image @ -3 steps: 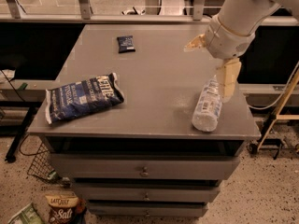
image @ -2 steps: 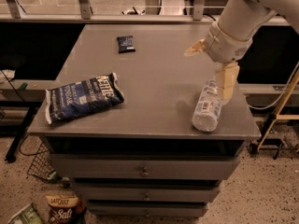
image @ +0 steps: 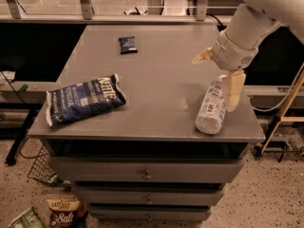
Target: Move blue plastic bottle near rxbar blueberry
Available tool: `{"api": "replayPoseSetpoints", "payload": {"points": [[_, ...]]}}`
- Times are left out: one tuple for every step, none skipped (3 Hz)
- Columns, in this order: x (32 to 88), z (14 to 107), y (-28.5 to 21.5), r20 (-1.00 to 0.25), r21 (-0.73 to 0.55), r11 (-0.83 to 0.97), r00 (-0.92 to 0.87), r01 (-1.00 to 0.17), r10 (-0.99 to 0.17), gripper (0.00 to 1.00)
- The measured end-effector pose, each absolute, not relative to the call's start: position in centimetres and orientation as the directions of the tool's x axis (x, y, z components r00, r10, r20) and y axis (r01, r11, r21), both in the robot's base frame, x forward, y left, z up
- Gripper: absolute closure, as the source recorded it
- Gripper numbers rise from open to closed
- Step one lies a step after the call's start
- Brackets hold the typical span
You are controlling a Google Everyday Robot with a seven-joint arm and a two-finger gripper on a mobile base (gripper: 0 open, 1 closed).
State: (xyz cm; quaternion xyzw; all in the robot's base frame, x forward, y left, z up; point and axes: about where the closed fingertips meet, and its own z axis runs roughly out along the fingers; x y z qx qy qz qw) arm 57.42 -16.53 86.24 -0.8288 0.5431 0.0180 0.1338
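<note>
The blue plastic bottle (image: 211, 107) lies on its side at the right front of the grey table (image: 166, 80), its base toward the front edge and its neck end under my gripper. My gripper (image: 217, 74) hovers over that far end, open. One cream finger (image: 233, 90) hangs down beside the bottle's right side. The other finger (image: 203, 56) points out to the left, clear of the bottle. The rxbar blueberry (image: 127, 44), a small dark navy wrapper, lies at the table's far side, well to the left of the bottle.
A large crinkled blue Kettle chip bag (image: 84, 99) lies at the table's front left. Drawers (image: 146, 175) sit below the tabletop. A snack bag (image: 64, 212) lies on the floor at the lower left. A metal railing (image: 85, 1) runs behind the table.
My arm and gripper have shifted slightly to the right and down, the hanging finger now beside the bottle's far end. The bottle, wrapper and chip bag have not moved.
</note>
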Motion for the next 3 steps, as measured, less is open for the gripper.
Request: {"api": "replayPoseSetpoints", "payload": {"points": [[57.46, 85.34, -16.96, -0.184, -0.189, -0.364, 0.397, -0.912, -0.899, 0.17], [57.43, 84.94, -17.41, -0.190, -0.183, -0.352, 0.384, -0.918, -0.904, 0.42], [57.28, 84.90, -17.66, -0.192, -0.181, -0.345, 0.377, -0.921, -0.906, 0.64]]}}
